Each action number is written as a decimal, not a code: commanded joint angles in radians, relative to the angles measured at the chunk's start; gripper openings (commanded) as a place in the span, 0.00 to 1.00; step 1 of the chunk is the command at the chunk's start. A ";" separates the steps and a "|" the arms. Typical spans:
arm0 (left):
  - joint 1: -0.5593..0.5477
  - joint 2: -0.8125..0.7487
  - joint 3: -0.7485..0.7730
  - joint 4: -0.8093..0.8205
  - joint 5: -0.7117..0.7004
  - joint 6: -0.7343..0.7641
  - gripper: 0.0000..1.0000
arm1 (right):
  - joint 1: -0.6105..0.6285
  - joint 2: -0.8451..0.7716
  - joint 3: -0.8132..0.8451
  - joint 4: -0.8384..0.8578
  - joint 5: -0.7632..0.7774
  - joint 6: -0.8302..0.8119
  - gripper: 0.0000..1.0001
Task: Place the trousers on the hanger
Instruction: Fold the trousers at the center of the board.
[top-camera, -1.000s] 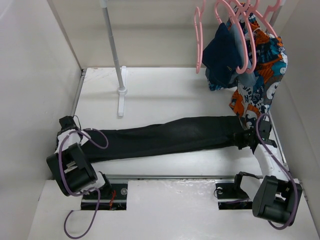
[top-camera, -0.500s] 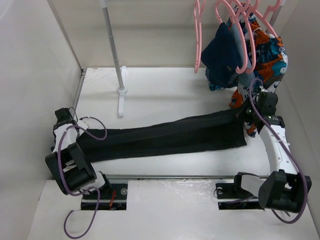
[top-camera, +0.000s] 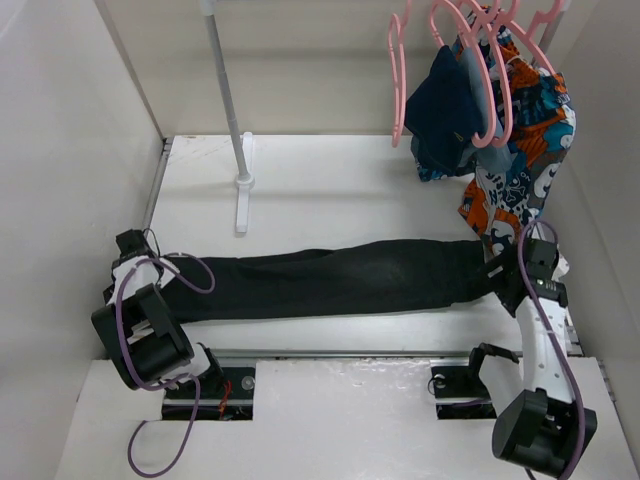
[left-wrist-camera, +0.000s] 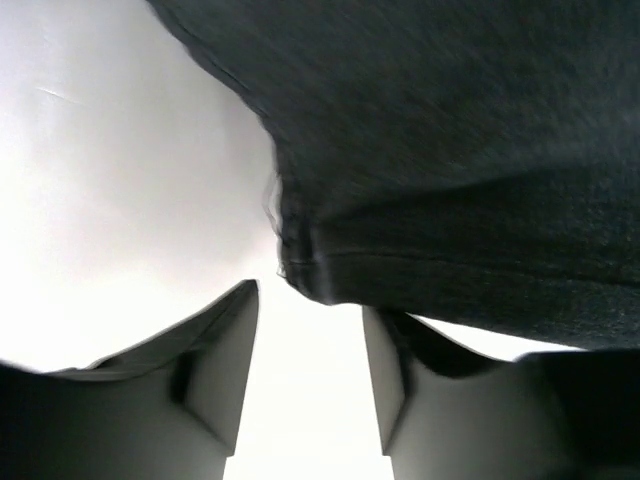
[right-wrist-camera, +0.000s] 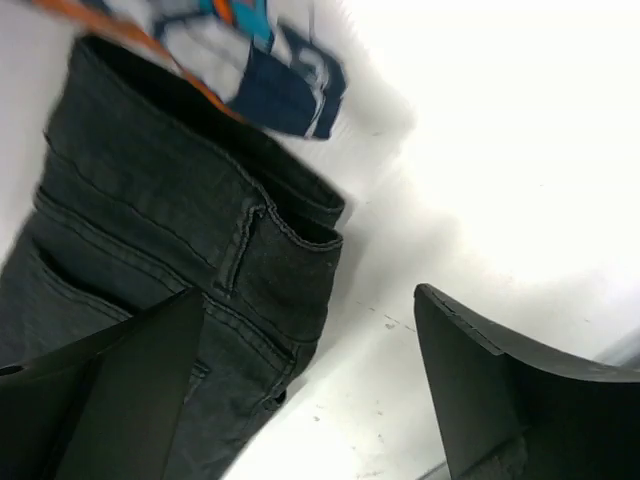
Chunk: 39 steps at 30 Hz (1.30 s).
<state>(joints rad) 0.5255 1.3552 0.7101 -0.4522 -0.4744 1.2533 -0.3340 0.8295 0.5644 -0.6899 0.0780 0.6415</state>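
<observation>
The black trousers lie flat across the table, hem on the left and waistband on the right. My left gripper sits at the hem end. In the left wrist view it stands open with the hem just past its fingertips and nothing between them. My right gripper is at the waist end. In the right wrist view it is wide open over the waistband corner, holding nothing. An empty pink hanger hangs on the rail at the back right.
More pink hangers carry a navy garment and a patterned blue-orange garment, which hangs down close to the waistband. The rack's pole and foot stand at the back left. White walls close in both sides.
Both grippers have opened and let go of the trousers. The right arm swung back with the waist end, then came forward again. The trousers now lie straight on the table.
</observation>
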 joint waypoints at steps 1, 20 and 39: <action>0.007 -0.019 -0.018 -0.034 -0.079 0.020 0.44 | -0.003 -0.012 0.150 -0.045 0.149 0.081 0.90; -0.013 0.137 0.341 -0.310 0.115 -0.290 0.56 | 0.291 0.379 0.218 0.269 0.019 -0.240 0.40; -0.032 0.214 0.107 -0.043 0.143 -0.431 0.49 | 0.187 0.393 0.325 0.034 0.031 -0.353 1.00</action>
<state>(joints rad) 0.4988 1.6054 0.7883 -0.4957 -0.4622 0.8772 -0.1497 1.3216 0.8249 -0.5278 -0.0067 0.2989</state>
